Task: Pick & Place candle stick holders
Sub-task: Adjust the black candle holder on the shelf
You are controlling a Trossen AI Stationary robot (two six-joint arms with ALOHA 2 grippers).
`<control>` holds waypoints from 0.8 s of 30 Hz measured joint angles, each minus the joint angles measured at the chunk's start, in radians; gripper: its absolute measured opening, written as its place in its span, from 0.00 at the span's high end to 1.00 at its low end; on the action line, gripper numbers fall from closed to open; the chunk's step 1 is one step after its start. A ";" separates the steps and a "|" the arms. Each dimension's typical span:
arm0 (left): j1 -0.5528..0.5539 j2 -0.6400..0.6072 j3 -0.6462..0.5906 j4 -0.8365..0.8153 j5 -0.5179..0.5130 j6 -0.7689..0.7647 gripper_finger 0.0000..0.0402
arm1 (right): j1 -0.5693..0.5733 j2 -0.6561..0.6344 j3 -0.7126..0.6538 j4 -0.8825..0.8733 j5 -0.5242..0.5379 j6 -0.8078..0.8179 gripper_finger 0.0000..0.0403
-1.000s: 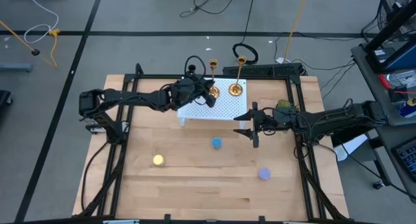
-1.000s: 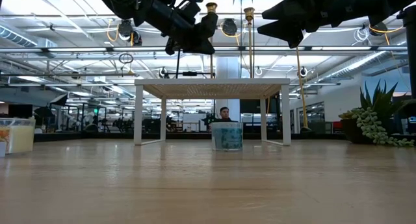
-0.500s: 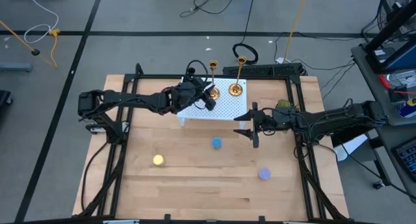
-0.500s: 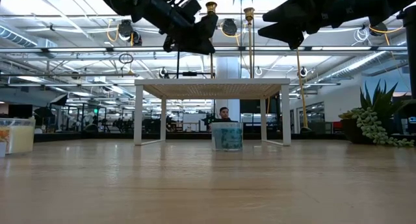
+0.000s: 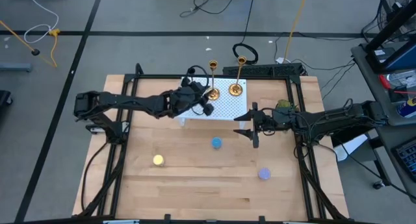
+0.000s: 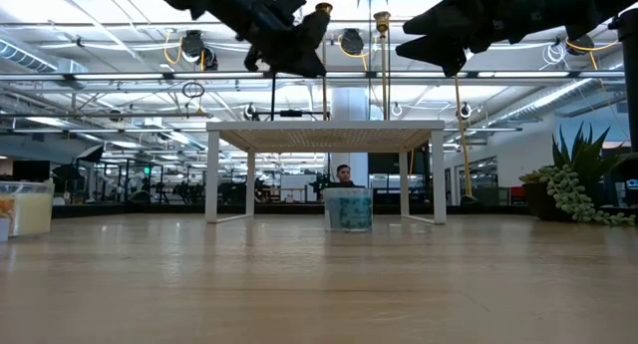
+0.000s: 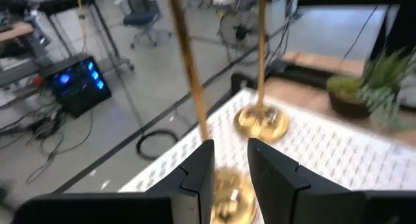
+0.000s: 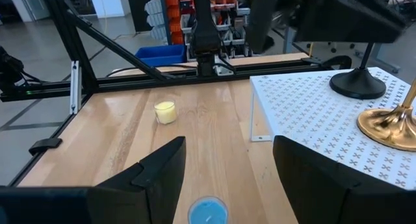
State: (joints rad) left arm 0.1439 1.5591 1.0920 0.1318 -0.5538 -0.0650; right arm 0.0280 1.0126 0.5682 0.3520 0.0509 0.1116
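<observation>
Hovering over the white perforated stand (image 5: 221, 102) on the wooden table (image 5: 195, 185), the left pincer (image 7: 229, 160) stands parted, its fingers either side of the slim stem of a shiny brass candle stick holder (image 5: 212, 87) without seeming to touch it, though blur leaves that uncertain. A second brass holder (image 5: 238, 86) stands just beside it, and a black holder's round base (image 8: 356, 86) sits there too. The right pincer (image 5: 251, 124) hangs released near the stand's edge, above a small round blue piece (image 5: 216, 143); yellow (image 5: 158, 160) and lavender (image 5: 264, 174) pieces lie well apart.

two candle stick holders (image 5: 212, 91) side by side on stand (image 5: 224, 107)
</observation>
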 joint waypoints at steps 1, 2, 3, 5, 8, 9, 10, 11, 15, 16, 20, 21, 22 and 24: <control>-0.006 -0.014 0.000 -0.039 -0.009 -0.007 0.75 | 0.000 0.000 0.000 0.000 0.000 0.000 0.43; -0.012 -0.027 0.000 -0.072 -0.014 -0.015 0.75 | 0.000 0.000 0.000 -0.001 0.000 0.000 0.43; -0.020 -0.040 0.000 -0.099 -0.016 -0.019 0.75 | 0.000 0.000 0.000 -0.003 0.000 0.000 0.43; -0.036 -0.073 0.000 -0.160 -0.016 -0.022 0.75 | 0.000 0.000 0.000 -0.005 0.000 0.000 0.43; -0.058 -0.112 0.000 -0.256 -0.038 -0.060 0.75 | 0.000 0.000 0.000 -0.004 0.000 0.000 0.43; -0.063 -0.126 0.000 -0.289 -0.059 -0.078 0.75 | 0.000 0.000 0.000 -0.005 0.000 0.000 0.43; -0.067 -0.139 0.000 -0.314 -0.082 -0.090 0.75 | 0.000 0.000 0.000 -0.005 0.000 0.000 0.43; -0.069 -0.148 0.000 -0.334 -0.106 -0.101 0.75 | 0.000 0.000 0.000 -0.005 0.000 0.000 0.43; -0.074 -0.175 0.000 -0.423 -0.179 -0.131 0.75 | 0.000 0.000 0.000 -0.005 0.000 0.000 0.43; -0.072 -0.176 0.000 -0.429 -0.185 -0.137 0.75 | 0.000 0.000 0.000 -0.005 0.000 0.000 0.43; -0.046 -0.171 0.000 -0.443 -0.188 -0.154 0.75 | 0.000 0.000 0.000 -0.005 0.000 0.000 0.43; -0.036 -0.164 0.000 -0.435 -0.189 -0.160 0.75 | 0.000 0.000 0.000 -0.005 0.000 0.000 0.43; -0.025 -0.156 0.000 -0.428 -0.190 -0.165 0.75 | 0.000 0.000 0.000 -0.005 0.000 0.000 0.43; 0.001 -0.140 0.000 -0.432 -0.189 -0.176 0.75 | 0.000 0.000 0.000 -0.005 0.000 0.002 0.43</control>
State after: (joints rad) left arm 0.1448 1.4195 1.0916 -0.3000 -0.7425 -0.2414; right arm 0.0280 1.0126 0.5682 0.3473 0.0509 0.1135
